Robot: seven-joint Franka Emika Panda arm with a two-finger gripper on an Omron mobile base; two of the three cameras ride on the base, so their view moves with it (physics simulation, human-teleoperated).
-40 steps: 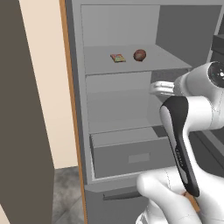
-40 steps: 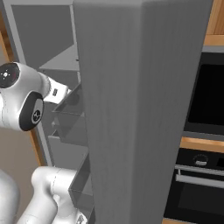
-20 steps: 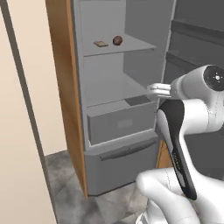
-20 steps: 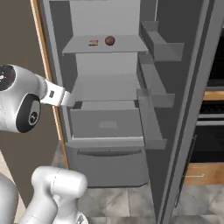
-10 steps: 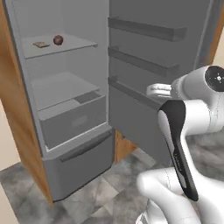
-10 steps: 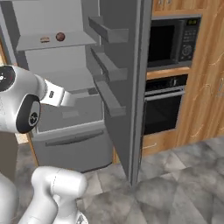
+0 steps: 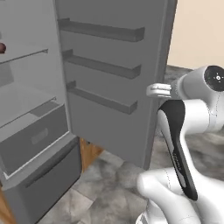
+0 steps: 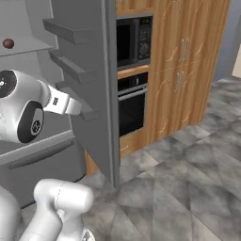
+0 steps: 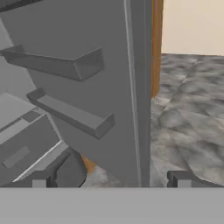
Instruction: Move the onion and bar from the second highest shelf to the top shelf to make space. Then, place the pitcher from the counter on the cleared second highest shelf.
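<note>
**A:** What am I looking at from your end?

**B:** Mostly the open fridge door point(image 7: 113, 83). It stands swung out in front of me, grey, with three door bins stacked on its inner face. Beyond its edge in my right base view I see tall wooden cabinets point(image 8: 188, 61) with a built-in microwave point(image 8: 134, 42) above a black oven point(image 8: 134, 108), and grey marbled floor point(image 8: 188, 179) across the lower half.

**A:** And the fridge cavity itself?

**B:** It sits at the far left of my left base view. I can make out the grey drawer box point(image 7: 33, 138) low down, with a pale shelf panel just above it.

**A:** Where is the onion?

**B:** The onion point(image 8: 8, 44) is on the top shelf point(image 8: 23, 47), a small reddish-brown ball at the upper left of my right base view. In the left base view just a sliver of it peeks in at the frame's left edge. I can't make out the bar from here.

**A:** Gripper?

**B:** The gripper point(image 9: 111, 179) is empty, its two dark fingertips point(image 9: 181, 179) set wide apart at the bottom of my hand view, pointing at the door's edge and well away from the shelves.
</note>
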